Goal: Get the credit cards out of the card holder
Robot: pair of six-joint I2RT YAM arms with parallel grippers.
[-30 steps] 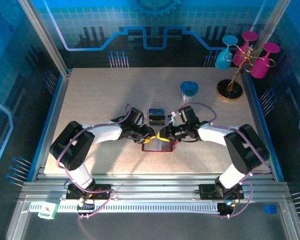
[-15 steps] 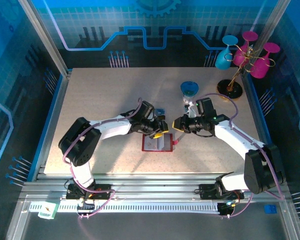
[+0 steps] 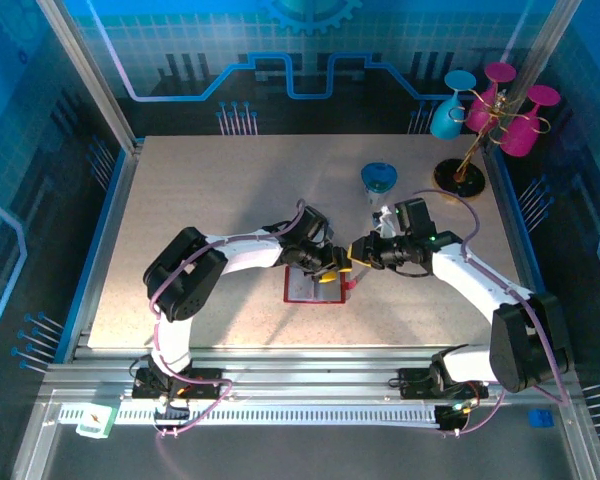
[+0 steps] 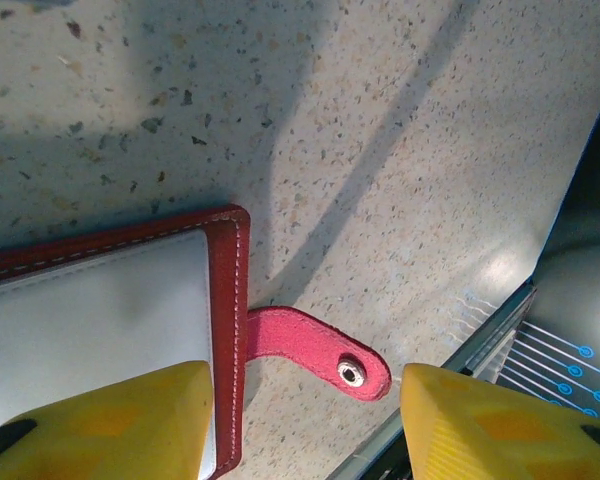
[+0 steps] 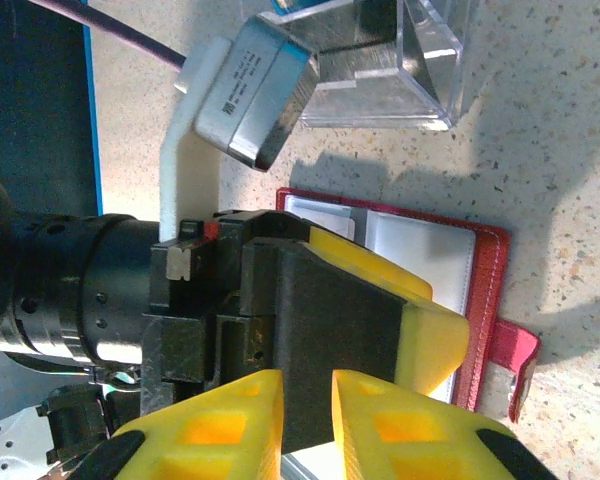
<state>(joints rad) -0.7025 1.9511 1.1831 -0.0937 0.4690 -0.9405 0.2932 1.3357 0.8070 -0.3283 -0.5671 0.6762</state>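
Observation:
The red card holder [image 3: 302,291] lies open and flat on the table between both arms. Its pink snap strap [image 4: 315,348] sticks out of the right edge. My left gripper [image 3: 331,270] is open over that edge, with one yellow finger [image 4: 110,420] above the grey pocket [image 4: 90,310] and the other beyond the strap. My right gripper [image 3: 355,250] hovers just right of the holder, its fingers [image 5: 220,425] a narrow slit apart with nothing between them. Pale panels [image 5: 420,262] show behind the pockets; I cannot tell whether they are credit cards.
A clear plastic tray [image 5: 400,75] stands just behind the holder. A blue cup [image 3: 378,178] sits farther back, and a stand of coloured glasses [image 3: 480,120] fills the back right corner. Bare tabletop lies to the left and back left.
My right gripper has pulled back from the holder to the right. My left arm has reached farther right, and its gripper now straddles the holder's right edge and strap.

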